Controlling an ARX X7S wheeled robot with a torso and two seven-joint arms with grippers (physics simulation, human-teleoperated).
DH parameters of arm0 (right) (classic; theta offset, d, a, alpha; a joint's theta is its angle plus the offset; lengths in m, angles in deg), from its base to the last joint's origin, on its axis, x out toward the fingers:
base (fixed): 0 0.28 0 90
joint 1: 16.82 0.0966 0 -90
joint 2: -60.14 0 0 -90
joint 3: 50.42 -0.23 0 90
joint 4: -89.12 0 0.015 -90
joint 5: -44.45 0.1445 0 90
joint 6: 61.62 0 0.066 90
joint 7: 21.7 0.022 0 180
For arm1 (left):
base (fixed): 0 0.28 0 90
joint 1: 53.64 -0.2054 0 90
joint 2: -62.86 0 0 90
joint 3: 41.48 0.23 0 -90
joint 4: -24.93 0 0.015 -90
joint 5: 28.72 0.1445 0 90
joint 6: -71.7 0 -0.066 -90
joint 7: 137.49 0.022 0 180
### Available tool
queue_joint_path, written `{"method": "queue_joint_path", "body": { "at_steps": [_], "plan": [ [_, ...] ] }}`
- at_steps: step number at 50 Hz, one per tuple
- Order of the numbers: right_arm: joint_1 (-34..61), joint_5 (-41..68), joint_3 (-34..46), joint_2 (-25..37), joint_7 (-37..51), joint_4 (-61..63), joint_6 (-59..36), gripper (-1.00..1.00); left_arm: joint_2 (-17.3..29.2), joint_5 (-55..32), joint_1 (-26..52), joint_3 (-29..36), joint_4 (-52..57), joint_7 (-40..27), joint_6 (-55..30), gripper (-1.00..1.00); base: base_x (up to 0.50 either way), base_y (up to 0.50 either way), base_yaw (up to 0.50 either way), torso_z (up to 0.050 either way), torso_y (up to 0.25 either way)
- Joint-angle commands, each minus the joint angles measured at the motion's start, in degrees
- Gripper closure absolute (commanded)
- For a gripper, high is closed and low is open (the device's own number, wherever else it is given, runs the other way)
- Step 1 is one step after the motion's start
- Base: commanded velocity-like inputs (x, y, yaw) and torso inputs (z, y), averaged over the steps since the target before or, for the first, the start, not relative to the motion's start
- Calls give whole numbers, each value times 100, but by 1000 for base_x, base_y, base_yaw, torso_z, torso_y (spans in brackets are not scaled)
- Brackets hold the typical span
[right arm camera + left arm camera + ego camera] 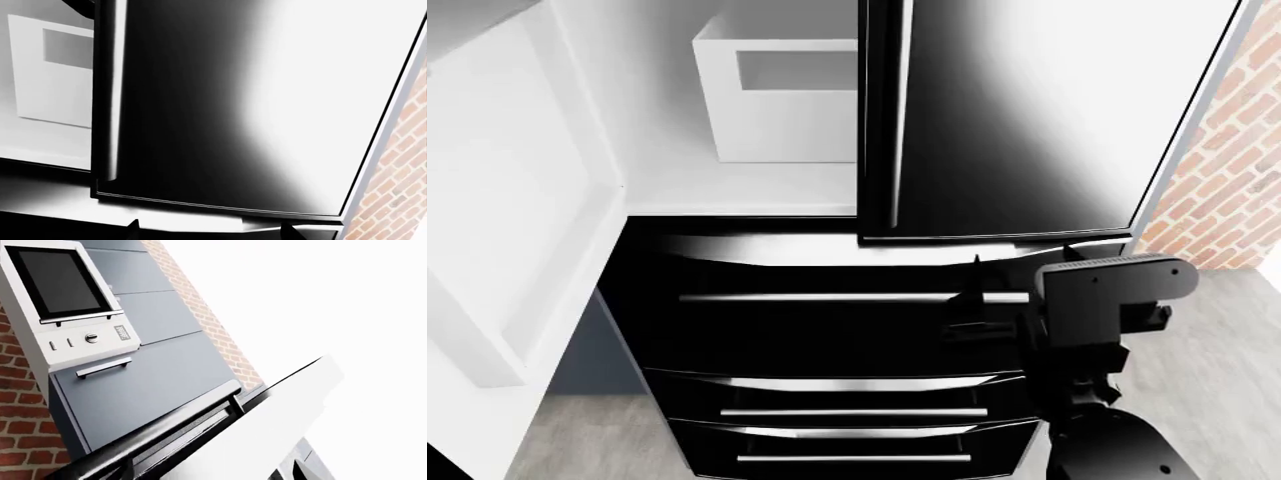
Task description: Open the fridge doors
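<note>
The left fridge door point(507, 230) stands swung open, showing its white inner face. The right fridge door point(1028, 110) is a closed glossy black panel with a slim vertical silver handle point(882, 110) along its inner edge. My right gripper point(1018, 262) sits just under that door's bottom edge, in front of the top drawer. In the right wrist view the door point(220, 100) and its handle point(115, 90) fill the frame, and the right gripper point(212, 230) is open, holding nothing. In the left wrist view a dark bar point(147, 432) and a white panel point(267, 430) lie close; the left gripper's jaws are not distinguishable.
Inside the fridge stands a white bin point(781, 95). Below are wide black drawers point(841, 340) with horizontal silver handles. A brick wall point(1228, 180) stands to the right. The left wrist view shows a white built-in oven point(67, 300) set in grey-blue cabinet fronts point(153, 385).
</note>
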Motion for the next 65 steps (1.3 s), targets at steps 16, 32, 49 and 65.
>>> {"method": "queue_joint_path", "body": {
  "at_steps": [16, 32, 49, 65],
  "plan": [
    [-88, 52, -22, 21, 68, 3, 112, -100, -1788, -2379, 672, -1231, 616, 489, -3403, -100, 0, 0, 0, 0, 0],
    [-139, 89, -27, 34, 89, -55, 208, -100, -3035, -3321, 1435, -1761, 612, -140, -5916, -100, 0, 0, 0, 0, 0],
    [-168, 119, -16, 47, 103, -163, 330, -100, -4035, -4257, 1665, -1401, 558, -879, -8205, -100, 0, 0, 0, 0, 0],
    [-203, 146, -3, 65, 134, -189, 370, -100, -4301, -3556, 1353, -686, 284, -951, -9270, -100, 0, 0, 0, 0, 0]
  ]
}}
